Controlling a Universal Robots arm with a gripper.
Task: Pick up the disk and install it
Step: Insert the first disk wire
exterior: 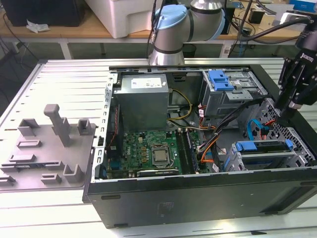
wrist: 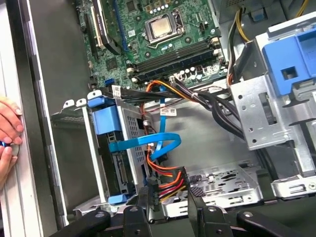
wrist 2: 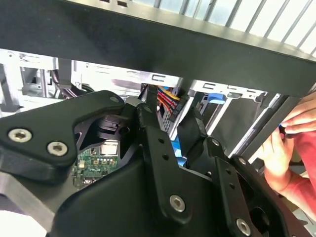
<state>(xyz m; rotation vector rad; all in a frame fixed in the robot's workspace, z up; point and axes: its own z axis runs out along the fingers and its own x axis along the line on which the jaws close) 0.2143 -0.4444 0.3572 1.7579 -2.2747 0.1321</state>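
in the exterior view, find the disk (exterior: pixel 262 147) standing on its edge in the drive cage (exterior: pixel 231 161) at the near corner of the computer case (exterior: pixel 198 198), toward the exterior view's right, with its blue carrier showing on top. find the gripper (exterior: pixel 289 101) above that same corner, apart from the disk. in the first wrist view, see the fingers (wrist: pixel 131 219) parted, with nothing between them but cables showing through the gap.

going by the metal body and plastic frame: probably fairly heavy for its size, rigid, smooth on the flat faces, and easily hurt by a knock or a drop. safest to grip across the carrier's two long plastic sides, squarely, rather than on the label face or the connector end. worth minding the blue cable (wrist: pixel 143 143) looped just beside the cage, and a person's hand (wrist: pixel 7 128) at the case's rim.
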